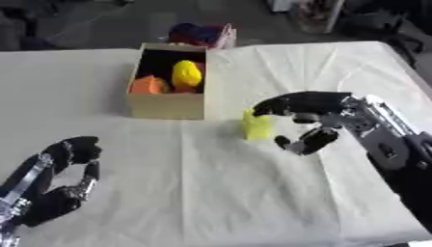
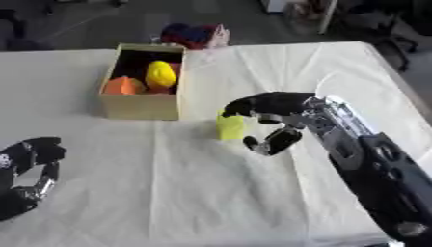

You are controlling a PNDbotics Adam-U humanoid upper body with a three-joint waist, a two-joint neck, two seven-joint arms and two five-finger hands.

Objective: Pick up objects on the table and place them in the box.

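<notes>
A small yellow block [image 1: 257, 126] stands on the white tablecloth, just right of the cardboard box [image 1: 168, 107]. My right hand [image 1: 314, 116] reaches in from the right; its fingers arch over the block's top and the thumb hangs below to the right, not closed on it. Inside the box lie a yellow object [image 1: 186, 73], an orange one [image 1: 148, 85] and something red behind them. My left hand [image 1: 69, 164] rests at the lower left, fingers relaxed and holding nothing.
Beyond the table's far edge, behind the box, sits a bag with red and blue things [image 1: 200, 34]. The cloth [image 1: 211, 193] stretches bare in front. The table's right edge [image 1: 413, 67] runs close to my right arm.
</notes>
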